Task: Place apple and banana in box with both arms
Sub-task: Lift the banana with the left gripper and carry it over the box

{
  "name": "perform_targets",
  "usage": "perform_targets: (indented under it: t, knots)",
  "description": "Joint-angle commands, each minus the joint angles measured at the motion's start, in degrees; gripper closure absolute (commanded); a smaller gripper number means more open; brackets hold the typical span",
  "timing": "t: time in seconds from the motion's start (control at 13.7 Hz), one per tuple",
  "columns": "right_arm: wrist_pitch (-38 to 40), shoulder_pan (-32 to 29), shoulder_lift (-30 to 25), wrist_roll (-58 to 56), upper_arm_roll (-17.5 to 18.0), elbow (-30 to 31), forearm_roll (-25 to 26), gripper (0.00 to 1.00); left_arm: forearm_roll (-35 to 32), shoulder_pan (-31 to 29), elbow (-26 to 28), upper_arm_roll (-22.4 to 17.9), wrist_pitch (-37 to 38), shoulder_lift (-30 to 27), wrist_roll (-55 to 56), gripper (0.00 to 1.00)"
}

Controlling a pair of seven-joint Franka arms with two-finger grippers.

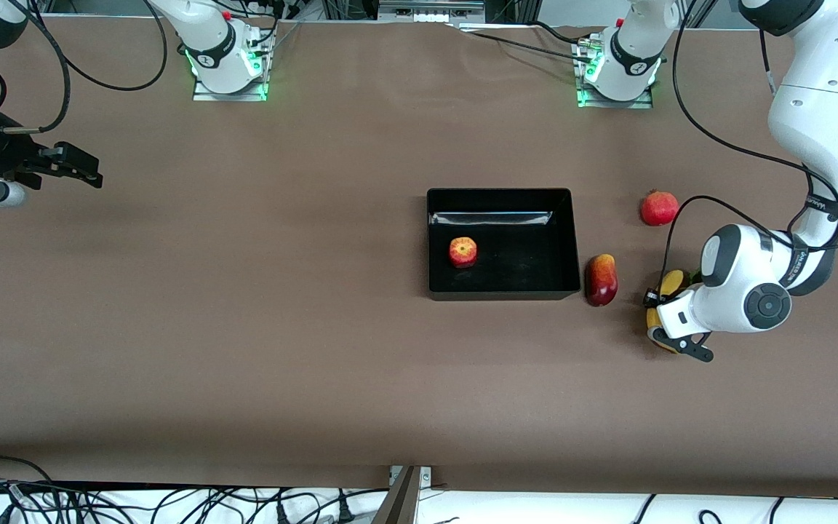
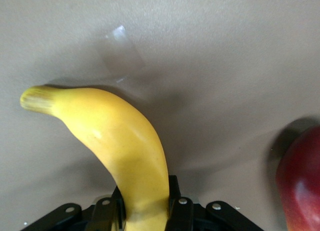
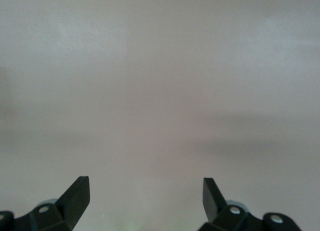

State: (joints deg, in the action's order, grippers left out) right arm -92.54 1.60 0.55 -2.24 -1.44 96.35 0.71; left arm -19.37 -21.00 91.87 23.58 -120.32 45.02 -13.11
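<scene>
Banana [image 1: 670, 285] lower right of frame, mostly hidden under the left gripper [image 1: 663, 320], whose fingers [image 2: 179, 211] are clamped on it, on the table [image 1: 244, 327]. One mango [image 1: 601, 279] just beside the box [image 1: 503, 294], between box and banana. One apple [image 1: 463, 252] in the box, centre frame. One pomegranate [image 1: 658, 207] farther up. Right gripper [image 1: 81, 169] waits upper left, fingers [image 3: 77, 195] spread, holding nothing. No readable labels.
</scene>
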Motion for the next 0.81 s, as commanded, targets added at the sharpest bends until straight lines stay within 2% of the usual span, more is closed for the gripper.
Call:
perform_targets:
  t: [0.0, 0.15, 0.29, 0.73]
  knots:
    - [-0.27, 0.24, 0.07, 0.57, -0.14, -0.2, -0.01, 0.0, 0.03, 0.17, -0.81, 2.24, 5.94, -3.17, -1.13, 1.0]
    - [-0.18, 0.24, 0.07, 0.57, -0.14, -0.2, -0.01, 0.0, 4.84, -0.53, -1.25, 7.33, 13.14, -5.98, 0.97, 1.0]
    - [-0.18, 0.24, 0.07, 0.57, -0.14, -0.2, -0.01, 0.0, 8.37, 0.26, -1.16, 10.23, 16.86, -8.18, 6.58, 1.0]
    - [-0.18, 0.24, -0.02, 0.57, -0.14, -0.2, -0.01, 0.0, 8.73, 0.44, 0.15, 23.6, 21.09, -8.46, 35.74, 1.0]
